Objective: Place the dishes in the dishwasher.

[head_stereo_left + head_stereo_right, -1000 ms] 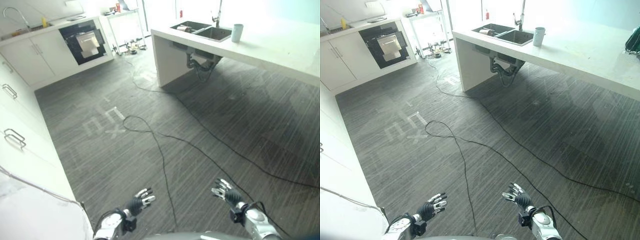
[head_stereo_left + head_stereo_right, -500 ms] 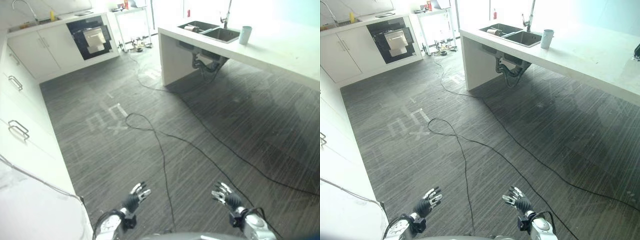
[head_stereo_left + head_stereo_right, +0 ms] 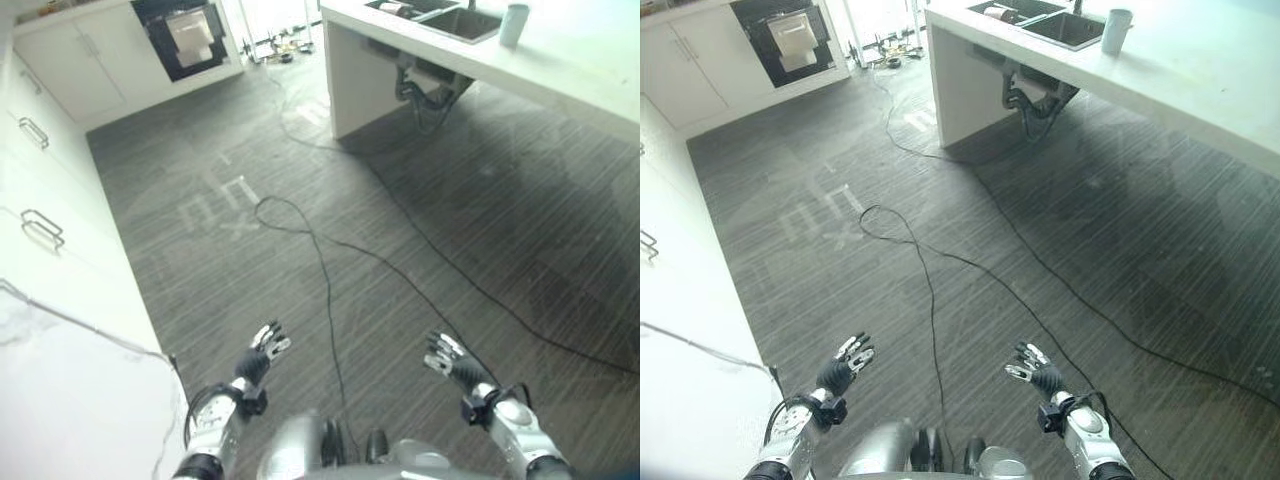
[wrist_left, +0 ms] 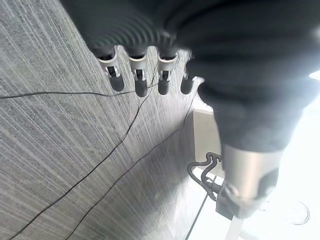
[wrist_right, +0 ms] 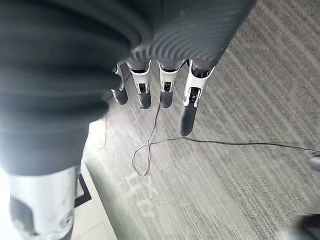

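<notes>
A pale cup (image 3: pixel 514 24) stands on the white island counter (image 3: pixel 590 75) beside a sunken sink (image 3: pixel 1072 27), and something small lies in the sink's far basin (image 3: pixel 1002 13). A black built-in appliance (image 3: pixel 188 34) with a white item at its front sits in the far cabinet row. My left hand (image 3: pixel 262 355) and right hand (image 3: pixel 449 360) hover low over the grey striped floor, far from the counter. Both are open, with straight fingers (image 4: pixel 137 75) and fingers (image 5: pixel 165 90) spread, and hold nothing.
White drawer fronts with metal handles (image 3: pixel 38 228) run along the left. A white marbled worktop (image 3: pixel 70 400) fills the lower left corner. Pipes (image 3: pixel 1032 92) hang under the sink. Small clutter (image 3: pixel 280 48) lies on the floor at the back.
The whole picture has shifted: the camera has tipped downward, so the island and the appliance sit nearer the top edge. Both hands stay open and empty, a little higher in the picture.
</notes>
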